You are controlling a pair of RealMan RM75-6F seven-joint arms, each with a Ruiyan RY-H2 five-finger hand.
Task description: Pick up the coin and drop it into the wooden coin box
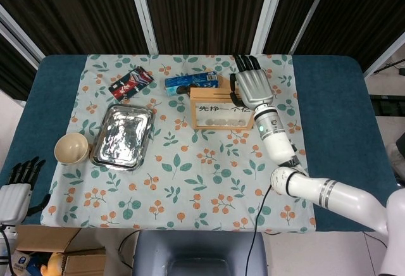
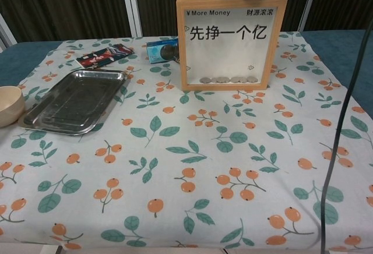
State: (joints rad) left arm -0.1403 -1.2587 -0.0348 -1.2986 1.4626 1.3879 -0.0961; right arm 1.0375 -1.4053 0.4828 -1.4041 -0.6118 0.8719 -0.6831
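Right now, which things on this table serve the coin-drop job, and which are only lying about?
For the job:
- wooden coin box with a white printed front, a row of coins along its bottom
- right hand, above the box's top; whether it holds a coin cannot be told

Lying about:
- steel tray
- cream bowl
- blue packet
- red-and-black packet
- left hand, idle over the table's front-left corner

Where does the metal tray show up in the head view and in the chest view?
Head view: metal tray lies left of centre on the floral cloth, right of the bowl.
Chest view: metal tray sits at left, mid-height, bowl at the left edge.
Shared landmark: the wooden coin box, right of the tray.
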